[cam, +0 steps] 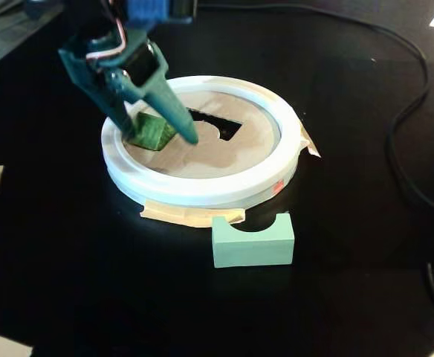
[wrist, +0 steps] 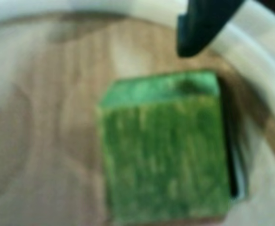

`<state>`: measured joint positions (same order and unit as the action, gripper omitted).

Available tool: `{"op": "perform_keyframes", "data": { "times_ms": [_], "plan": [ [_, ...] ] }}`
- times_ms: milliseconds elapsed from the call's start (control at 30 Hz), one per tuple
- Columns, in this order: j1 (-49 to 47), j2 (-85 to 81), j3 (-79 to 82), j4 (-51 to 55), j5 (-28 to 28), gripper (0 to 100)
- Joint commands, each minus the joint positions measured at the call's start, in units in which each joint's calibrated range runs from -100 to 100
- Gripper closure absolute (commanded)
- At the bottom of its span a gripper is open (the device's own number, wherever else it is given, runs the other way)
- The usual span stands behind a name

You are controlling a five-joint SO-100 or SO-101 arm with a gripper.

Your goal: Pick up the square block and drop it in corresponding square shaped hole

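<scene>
Right now, reading the fixed view from its left side across, I see my hand [cam: 157, 132] reaching down over the left part of the white ring [cam: 202, 190], its two teal fingers [cam: 174, 111] spread either side of the green square block [cam: 151, 131]. They look closed in on the block, and I judge they have hold of it, though I cannot tell whether every face is truly in contact. The block sits tilted inside the ring, on or just above the wooden board [cam: 235, 152], beside the dark cut-out hole [cam: 215, 123] that lies just to its right. Further right and nearer the camera, a pale green block with a curved notch [cam: 253, 240] rests on the black table [cam: 68, 245], just outside the ring, with a black cable [cam: 406, 119] running along the far right. In the wrist view the green block [wrist: 163, 155] fills the lower middle of the frame, blurred, with one dark fingertip [wrist: 201, 28] above it and a dark gap along its right edge. I judge the block to be painted wood: light, stiff, not fragile, with smooth faces that could slip and twist if squeezed near a corner. I would keep the fingers flat on two opposite faces, near the middle, so it stays square to the hole.
</scene>
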<state>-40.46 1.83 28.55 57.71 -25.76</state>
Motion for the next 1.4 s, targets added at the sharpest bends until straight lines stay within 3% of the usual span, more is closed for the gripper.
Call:
{"op": "perform_keyframes", "data": {
  "times_ms": [0,467,833,1100,1367],
  "plan": [
    [-0.6,1.5,-4.3,-3.8,0.0,13],
    [-3.0,4.1,-4.1,-8.6,-0.1,13],
    [1.1,-0.4,-4.1,-6.8,2.7,11],
    [5.5,-13.7,-3.0,7.0,3.2,13],
    [16.6,-22.0,2.6,19.0,5.4,13]
  ]
}}
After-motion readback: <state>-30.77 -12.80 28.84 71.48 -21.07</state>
